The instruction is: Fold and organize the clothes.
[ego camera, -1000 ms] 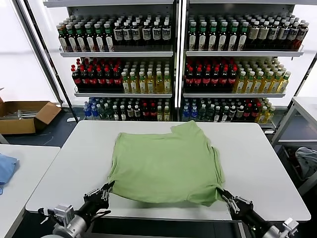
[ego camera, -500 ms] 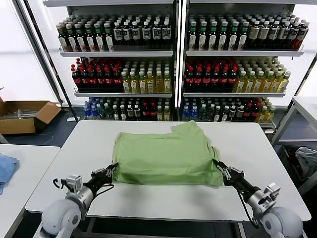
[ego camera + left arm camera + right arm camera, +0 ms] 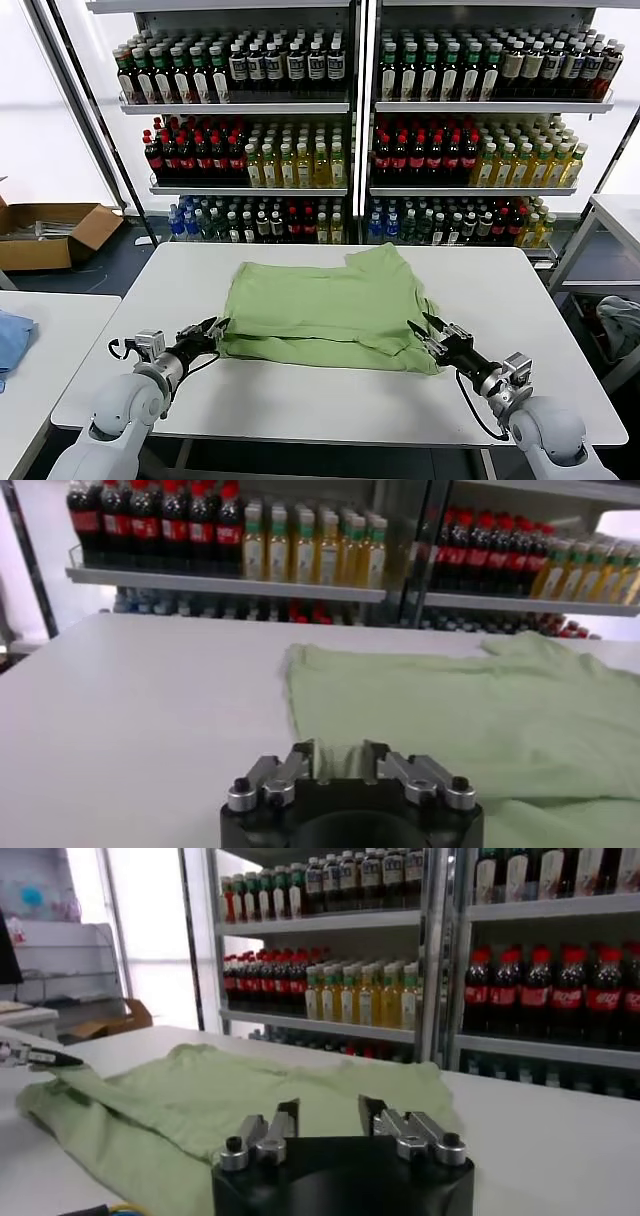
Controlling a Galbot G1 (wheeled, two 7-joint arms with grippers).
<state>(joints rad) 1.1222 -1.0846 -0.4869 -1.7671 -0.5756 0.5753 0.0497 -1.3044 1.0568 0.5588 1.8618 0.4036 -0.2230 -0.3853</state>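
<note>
Lying folded on the white rectangular table (image 3: 300, 400), roughly at its middle: a light green soft-fabric shirt (image 3: 330, 310), top layer reaching toward the near side but ending short of the near edge, collar end bunched toward the far side of the table top. At the shirt's left near corner, the left gripper (image 3: 208, 330), low over the table, dark fingers (image 3: 218, 324) parted and right at the fabric edge; from the left wrist view, cloth visible between the finger bases, though hard to say whether any of it is actually pinched. At the shirt's right near corner, the right gripper (image 3: 432, 333), jaws spread wide, tips just over the folded edge, nothing clamped in the right wrist view. Beyond the table's far edge, tall metal shelves of bottled drinks (image 3: 350, 130). Off the table's left side, a brown cardboard box (image 3: 50, 232) on the floor.
</note>
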